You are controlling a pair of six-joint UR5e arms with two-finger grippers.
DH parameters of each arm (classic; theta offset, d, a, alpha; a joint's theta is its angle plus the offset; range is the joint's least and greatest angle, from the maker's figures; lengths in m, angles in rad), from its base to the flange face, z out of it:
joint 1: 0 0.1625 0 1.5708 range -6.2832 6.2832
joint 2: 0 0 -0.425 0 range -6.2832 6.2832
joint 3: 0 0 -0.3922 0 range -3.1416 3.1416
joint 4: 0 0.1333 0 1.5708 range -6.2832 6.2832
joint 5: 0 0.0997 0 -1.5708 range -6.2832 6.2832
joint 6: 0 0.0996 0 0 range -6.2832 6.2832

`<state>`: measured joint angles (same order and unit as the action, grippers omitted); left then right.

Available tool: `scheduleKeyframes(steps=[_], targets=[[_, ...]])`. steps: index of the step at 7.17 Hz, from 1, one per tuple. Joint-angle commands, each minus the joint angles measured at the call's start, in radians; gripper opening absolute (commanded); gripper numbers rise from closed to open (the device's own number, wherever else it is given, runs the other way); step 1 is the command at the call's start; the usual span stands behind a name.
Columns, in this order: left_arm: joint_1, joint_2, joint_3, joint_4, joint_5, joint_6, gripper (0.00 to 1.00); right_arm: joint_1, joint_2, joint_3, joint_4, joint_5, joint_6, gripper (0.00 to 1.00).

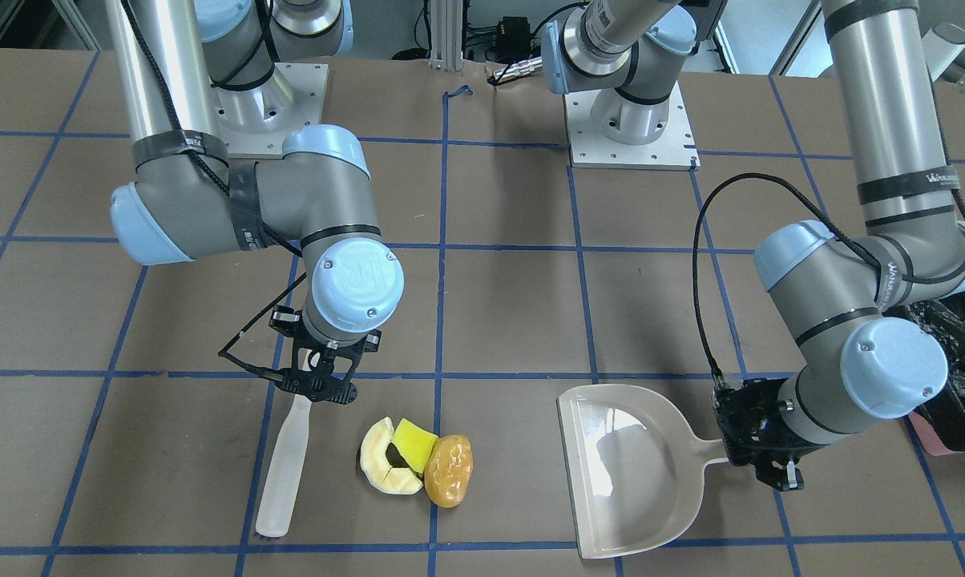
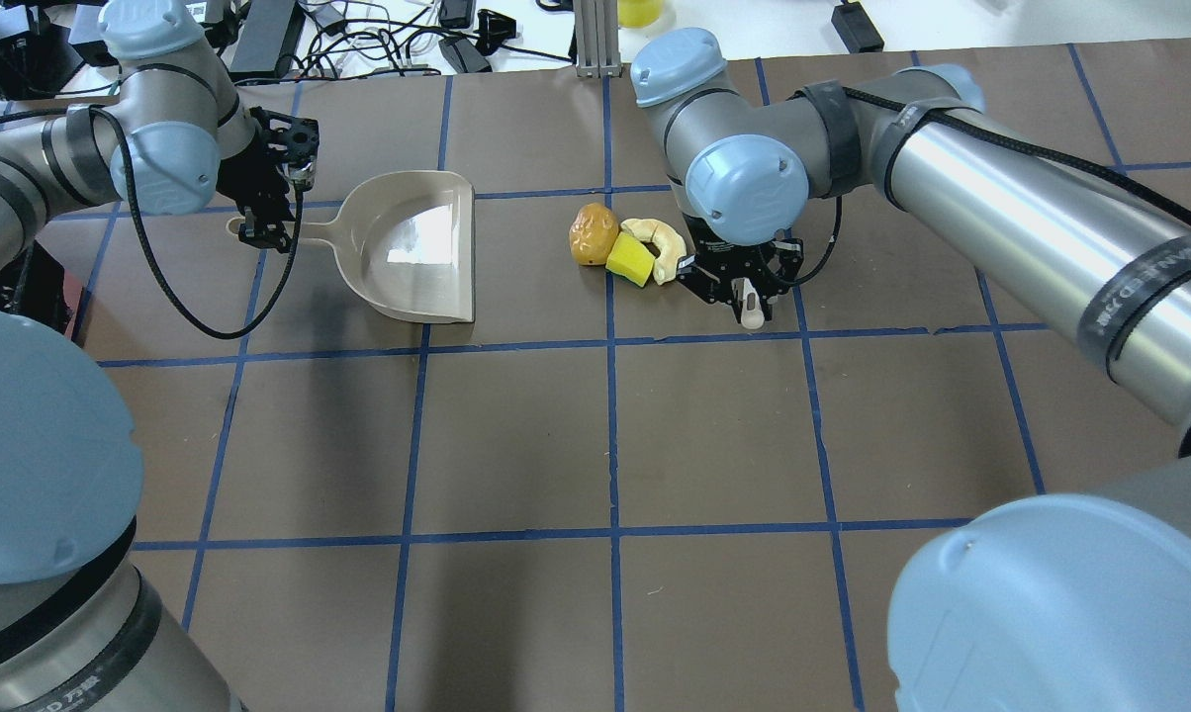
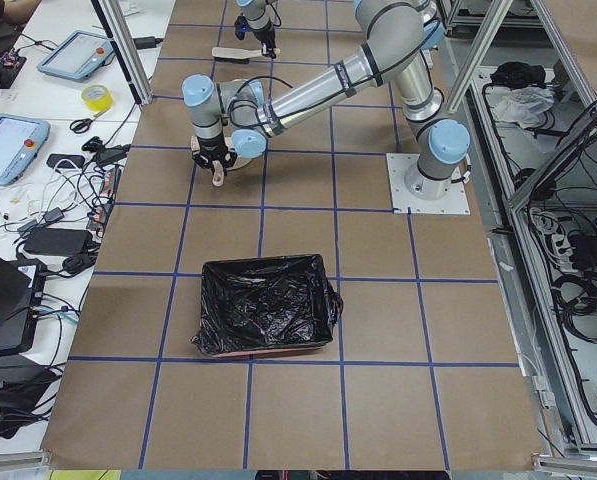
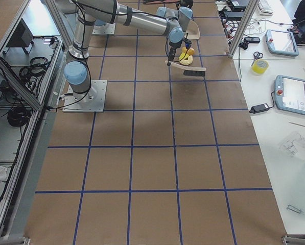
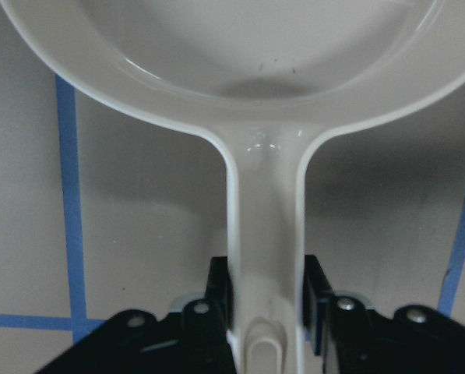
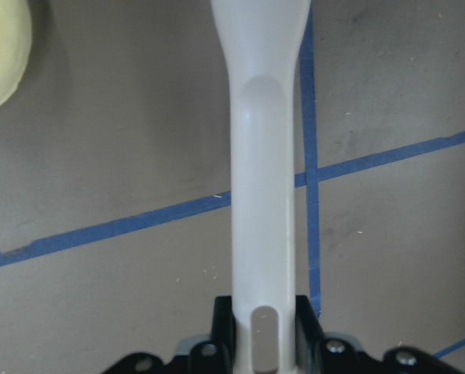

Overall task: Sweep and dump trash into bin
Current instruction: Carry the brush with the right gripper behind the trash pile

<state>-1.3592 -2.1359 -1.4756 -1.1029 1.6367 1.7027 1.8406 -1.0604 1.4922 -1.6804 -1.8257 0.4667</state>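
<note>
The trash lies together on the table: a cream ring piece (image 1: 382, 471), a yellow-green wedge (image 1: 413, 445) and a golden-brown potato-like lump (image 1: 449, 470). It also shows in the overhead view (image 2: 630, 259). My right gripper (image 1: 318, 390) is shut on the handle of a white brush (image 1: 284, 477), which lies just beside the ring piece. My left gripper (image 1: 759, 458) is shut on the handle of the beige dustpan (image 1: 635, 473), which rests flat, its open mouth toward the trash with a gap between. The bin (image 3: 268, 349), lined with a black bag, stands beyond the left arm (image 1: 959, 361).
The two arm base plates (image 1: 270, 104) (image 1: 631, 120) sit at the robot's side of the table. Blue tape lines (image 2: 610, 445) grid the brown tabletop. A side desk with tablets and tape rolls (image 3: 98, 97) runs along the far edge.
</note>
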Motion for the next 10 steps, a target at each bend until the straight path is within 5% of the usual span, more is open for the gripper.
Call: scheduleKeyframes(steps=[1, 10], targets=[[-0.009, 0.001, -0.002, -0.002, 0.003, -0.001, 0.00, 0.051, 0.016, -0.004, 0.001, 0.006, 0.081, 0.00], [-0.011, 0.001, 0.000, -0.002, 0.015, 0.000, 0.00, 0.131, 0.120, -0.182, -0.001, 0.183, 0.230, 0.00]])
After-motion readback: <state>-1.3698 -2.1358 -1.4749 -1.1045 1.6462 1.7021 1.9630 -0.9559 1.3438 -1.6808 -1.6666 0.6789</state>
